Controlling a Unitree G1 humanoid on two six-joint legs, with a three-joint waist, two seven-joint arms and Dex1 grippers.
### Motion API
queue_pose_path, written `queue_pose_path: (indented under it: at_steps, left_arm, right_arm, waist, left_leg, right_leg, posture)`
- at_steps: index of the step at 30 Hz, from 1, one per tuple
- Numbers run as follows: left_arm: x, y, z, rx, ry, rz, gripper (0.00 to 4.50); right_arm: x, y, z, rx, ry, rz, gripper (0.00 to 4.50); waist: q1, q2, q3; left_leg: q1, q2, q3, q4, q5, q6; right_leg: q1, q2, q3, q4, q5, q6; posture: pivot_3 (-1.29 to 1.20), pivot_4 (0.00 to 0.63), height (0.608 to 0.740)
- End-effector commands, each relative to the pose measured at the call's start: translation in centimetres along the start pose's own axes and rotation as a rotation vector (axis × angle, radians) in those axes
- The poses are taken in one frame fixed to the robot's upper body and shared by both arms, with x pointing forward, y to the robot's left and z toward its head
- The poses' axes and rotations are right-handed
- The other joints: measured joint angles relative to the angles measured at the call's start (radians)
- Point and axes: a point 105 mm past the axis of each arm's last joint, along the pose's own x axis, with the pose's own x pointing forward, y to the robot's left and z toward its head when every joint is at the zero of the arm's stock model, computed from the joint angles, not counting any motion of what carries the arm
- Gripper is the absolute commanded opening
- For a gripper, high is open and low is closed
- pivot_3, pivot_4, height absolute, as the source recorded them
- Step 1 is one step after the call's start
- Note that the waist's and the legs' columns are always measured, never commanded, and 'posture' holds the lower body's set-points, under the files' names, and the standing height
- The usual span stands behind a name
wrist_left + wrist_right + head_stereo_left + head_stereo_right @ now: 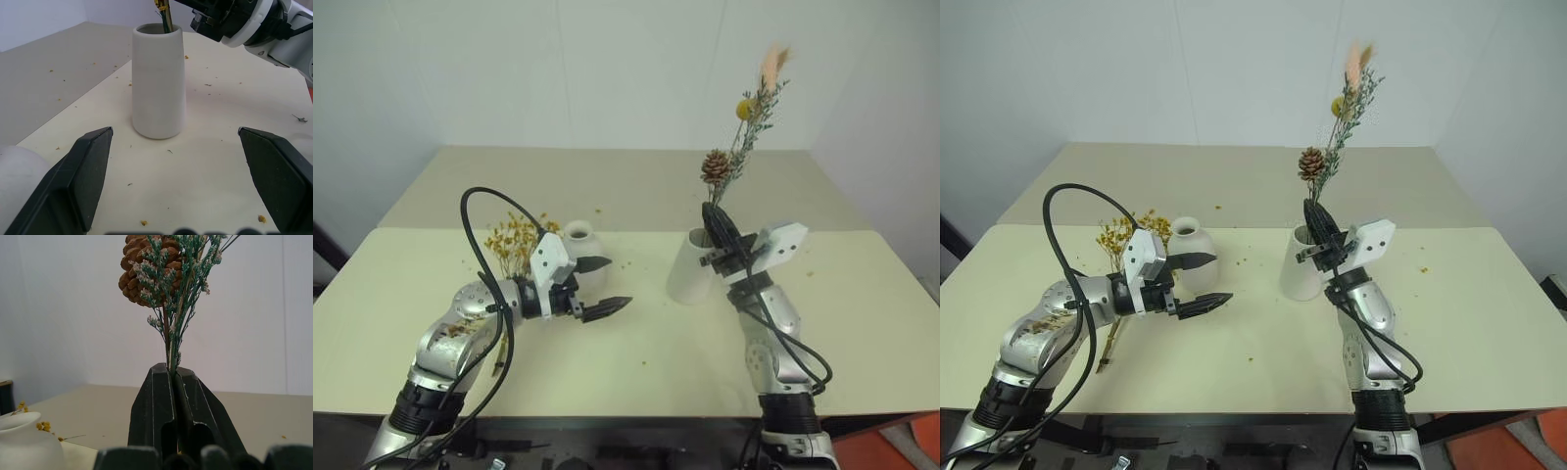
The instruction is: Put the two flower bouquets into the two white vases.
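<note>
Over the tapered vase (690,266), the pine cone sprig (741,135) is pinched upright by the right gripper (718,223); the left gripper (597,286) is spread wide.

occluded: yellow bunch (512,243) stems behind left arm | cut off: sprig (177,289) top, wrist view
</note>
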Motion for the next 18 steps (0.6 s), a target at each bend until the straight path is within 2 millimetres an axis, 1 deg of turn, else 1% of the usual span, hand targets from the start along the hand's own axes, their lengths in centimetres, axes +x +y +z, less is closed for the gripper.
queue_pose_path:
  at_steps: [1,6,8,9,10,11,15,18]
  left_arm:
    - [0.0,-0.1,1.5,0.054,-0.034,-0.006,4.50]
    - [-0.2,-0.1,1.3,0.053,-0.029,-0.002,4.50]
    - [-0.2,-0.1,1.3,0.052,-0.029,-0.001,4.50]
    - [-0.2,-0.1,1.3,0.052,-0.029,0.000,4.50]
    - [-0.2,-0.1,1.3,0.051,-0.029,0.002,4.50]
    - [-0.2,-0.1,1.2,0.051,-0.029,0.003,4.50]
    - [-0.1,-0.1,1.2,0.047,-0.030,0.002,4.50]
    - [0.0,-0.2,1.2,0.044,-0.032,-0.006,4.50]
  right_arm:
    - [0.3,0.3,1.8,-0.013,-0.075,0.018,1.42]
    - [0.1,0.2,2.2,-0.051,-0.079,0.013,3.13]
    - [-0.3,-0.1,2.4,-0.070,-0.072,0.007,3.73]
    - [-0.5,-0.3,2.5,-0.080,-0.066,0.002,4.11]
    - [-0.8,-0.6,2.6,-0.085,-0.060,-0.003,4.37]
    - [-1.0,-0.9,2.6,-0.098,-0.050,-0.007,4.44]
    - [-1.8,-2.6,2.9,-0.128,-0.021,-0.076,4.44]
    - [-2.2,-3.9,2.7,-0.166,0.020,-0.138,4.44]
  waist:
    - [0.000,0.000,0.000]
    - [0.001,0.000,0.000]
    - [0.001,0.000,0.000]
    - [0.001,0.000,0.000]
    - [0.001,0.000,0.000]
    - [0.001,0.000,0.000]
    - [0.002,0.000,0.000]
    - [0.001,0.000,0.000]
  left_leg:
    - [0.000,0.000,0.000,0.000,0.000,0.000]
    - [0.000,0.000,0.000,0.000,0.000,0.000]
    - [0.000,0.000,0.000,0.000,0.000,0.000]
    - [0.000,0.000,0.000,0.000,0.000,0.000]
    - [0.000,0.000,0.000,0.000,0.000,0.000]
    - [0.000,0.000,0.000,0.000,0.000,0.000]
    - [0.000,0.000,0.000,0.000,0.000,0.000]
    - [0.000,0.000,0.000,0.000,0.000,0.000]
  right_leg:
    - [0.000,0.000,0.000,0.000,0.000,0.000]
    - [0.000,0.000,0.000,0.000,0.000,0.000]
    - [0.000,0.000,0.000,0.000,0.000,0.000]
    - [0.000,0.000,0.000,0.000,0.000,0.000]
    - [0.000,0.000,0.000,0.000,0.000,0.000]
    - [0.000,0.000,0.000,0.000,0.000,0.000]
    - [0.000,0.000,0.000,0.000,0.000,0.000]
    - [0.000,0.000,0.000,0.000,0.000,0.000]
  posture:
    - [0.00,0.150,0.740]
    - [0.00,0.150,0.740]
    - [0.00,0.150,0.740]
    - [0.00,0.150,0.740]
    - [0.00,0.150,0.740]
    - [0.00,0.150,0.740]
    - [0.00,0.150,0.740]
    - [0.00,0.150,0.740]
